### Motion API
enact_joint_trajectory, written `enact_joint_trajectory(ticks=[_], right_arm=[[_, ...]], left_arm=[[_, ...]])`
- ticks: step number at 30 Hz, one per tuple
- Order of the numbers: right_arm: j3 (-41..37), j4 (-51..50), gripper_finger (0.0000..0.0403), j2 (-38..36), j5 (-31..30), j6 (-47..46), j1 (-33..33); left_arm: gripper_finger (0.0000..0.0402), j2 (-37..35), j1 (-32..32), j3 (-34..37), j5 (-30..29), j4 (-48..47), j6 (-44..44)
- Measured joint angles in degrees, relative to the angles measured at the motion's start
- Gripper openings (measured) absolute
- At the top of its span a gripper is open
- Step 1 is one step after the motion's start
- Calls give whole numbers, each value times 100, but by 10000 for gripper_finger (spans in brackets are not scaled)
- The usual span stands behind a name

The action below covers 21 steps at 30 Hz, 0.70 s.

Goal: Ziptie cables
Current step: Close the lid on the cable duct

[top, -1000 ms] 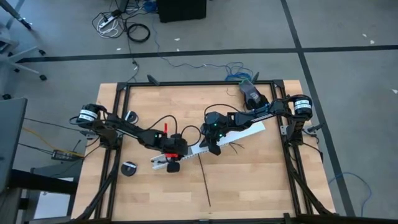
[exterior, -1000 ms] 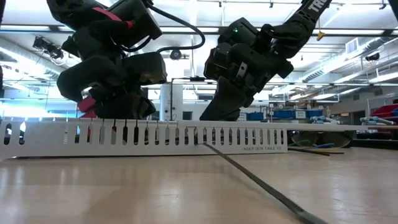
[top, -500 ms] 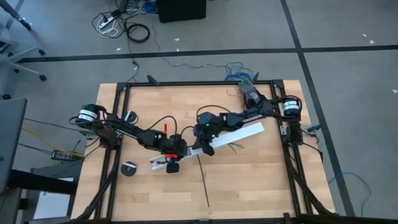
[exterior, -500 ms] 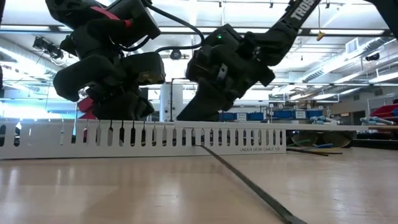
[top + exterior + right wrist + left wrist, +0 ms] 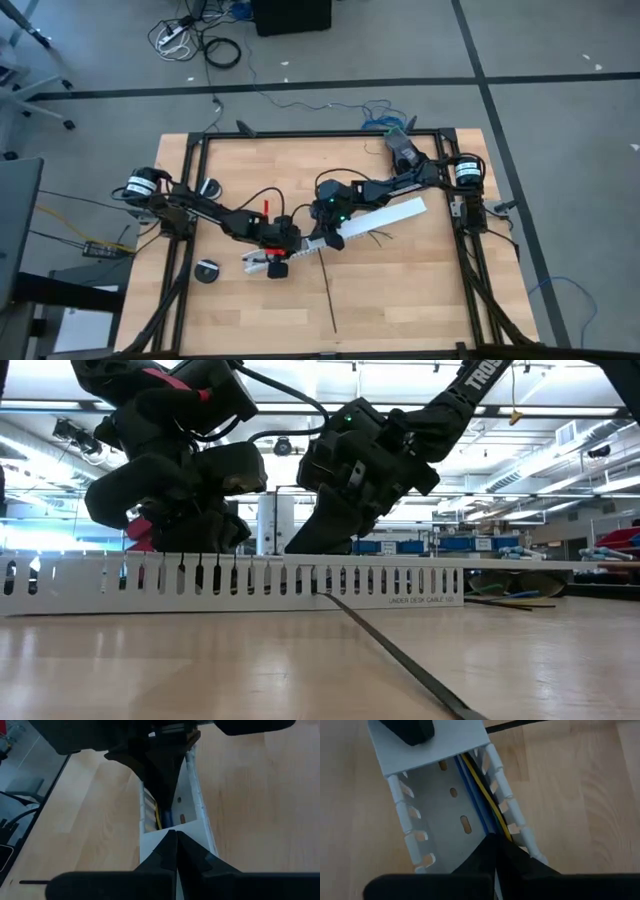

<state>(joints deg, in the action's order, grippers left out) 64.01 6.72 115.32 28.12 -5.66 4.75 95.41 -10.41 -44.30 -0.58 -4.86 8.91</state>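
Seen from above: white channel [image 5: 345, 228] lying aslant across the middle of the table [image 5: 420, 290], with the left gripper [image 5: 281, 252] at its near-left end and the right gripper [image 5: 331, 234] close by toward the middle, presumably to press the wires down into the trough. Ziptie [image 5: 329, 291] trailing over the bare wood, one end in a slot in the channel's side wall, not yet picked up. A few cables [image 5: 378, 236] straying out beside the channel.

At table height: both grippers hanging just behind the slotted wall of the channel, ziptie running from one of its slots toward the camera.

From the left wrist: left fingers [image 5: 492, 857] clenched to a single point inside the trough, tip against the blue and yellow cables at the side wall, grasping nothing; probably tucking them flat.

From the right wrist: right fingers [image 5: 172, 851] likewise clenched and empty, poised over the channel's covered part, facing the left gripper farther along.
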Motion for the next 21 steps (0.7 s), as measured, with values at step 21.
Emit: enact_joint_trajectory(ticks=[21], right_arm=[[-4,11,0,0,2,124,22]], left_arm=[[125,-288,-16,-1052,-826,-1868,-375]])
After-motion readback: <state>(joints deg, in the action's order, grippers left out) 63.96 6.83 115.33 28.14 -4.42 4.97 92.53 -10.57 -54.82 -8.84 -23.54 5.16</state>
